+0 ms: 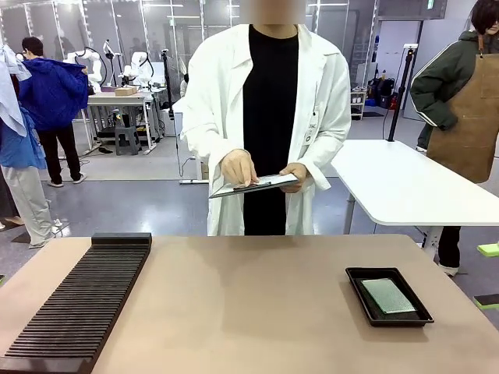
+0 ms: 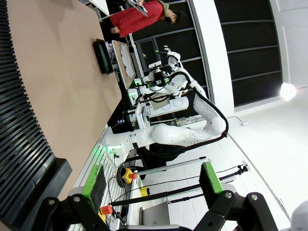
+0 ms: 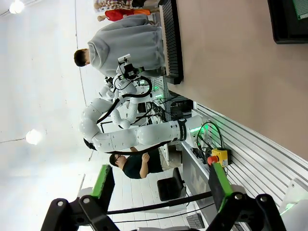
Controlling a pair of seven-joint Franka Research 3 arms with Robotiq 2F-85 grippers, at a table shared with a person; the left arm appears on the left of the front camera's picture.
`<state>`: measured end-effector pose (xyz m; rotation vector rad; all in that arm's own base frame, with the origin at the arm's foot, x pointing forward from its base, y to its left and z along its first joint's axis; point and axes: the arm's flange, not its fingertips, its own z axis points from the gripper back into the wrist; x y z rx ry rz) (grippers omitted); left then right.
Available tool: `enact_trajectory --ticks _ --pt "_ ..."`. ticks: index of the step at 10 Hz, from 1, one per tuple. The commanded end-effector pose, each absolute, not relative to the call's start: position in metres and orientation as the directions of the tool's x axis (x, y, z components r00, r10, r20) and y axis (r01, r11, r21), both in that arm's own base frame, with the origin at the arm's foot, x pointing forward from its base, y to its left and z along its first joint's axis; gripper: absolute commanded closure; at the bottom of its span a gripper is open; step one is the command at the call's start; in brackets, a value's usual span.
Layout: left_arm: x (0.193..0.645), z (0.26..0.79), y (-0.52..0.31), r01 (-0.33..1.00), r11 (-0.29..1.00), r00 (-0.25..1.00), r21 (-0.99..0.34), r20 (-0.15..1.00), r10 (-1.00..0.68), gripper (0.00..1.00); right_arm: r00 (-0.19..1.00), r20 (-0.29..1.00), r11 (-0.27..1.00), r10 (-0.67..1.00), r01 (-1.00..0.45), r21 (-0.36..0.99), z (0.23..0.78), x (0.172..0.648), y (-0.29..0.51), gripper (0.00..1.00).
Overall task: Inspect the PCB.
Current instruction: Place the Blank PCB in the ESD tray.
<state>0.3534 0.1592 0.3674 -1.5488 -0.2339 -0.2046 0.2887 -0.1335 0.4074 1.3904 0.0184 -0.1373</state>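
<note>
The green PCB [image 1: 388, 296] lies flat inside a black tray [image 1: 358, 290] on the right side of the tan table; the tray also appears far off in the left wrist view as a black tray [image 2: 102, 56] and at the top corner of the right wrist view, where the PCB [image 3: 302, 7] peeks in. My left gripper [image 2: 153, 185] hangs open beside the table's edge, green pads wide apart with nothing between them. My right gripper [image 3: 161, 185] is likewise open and holds nothing, off the table's near side.
A long black ribbed rack [image 1: 78, 300] lies along the table's left side. A person in a white coat stands across the table holding a clipboard [image 1: 253, 185] in both hands. A white table [image 1: 405, 187] stands behind on the right.
</note>
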Motion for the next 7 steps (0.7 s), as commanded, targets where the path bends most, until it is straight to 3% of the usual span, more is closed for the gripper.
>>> enact_trajectory --ticks 1,7 --pt "0.3526 0.3684 0.1602 0.277 0.017 0.961 -0.961 0.277 0.011 0.00 0.992 -0.094 0.179 -0.080 0.107 0.978 0.4121 0.2867 -0.1338 0.00" --pt "0.3526 0.3684 0.1602 0.277 0.017 0.961 -0.961 0.277 0.011 0.00 0.992 -0.094 0.179 -0.080 0.107 0.978 0.4121 0.2867 -0.1338 0.00"
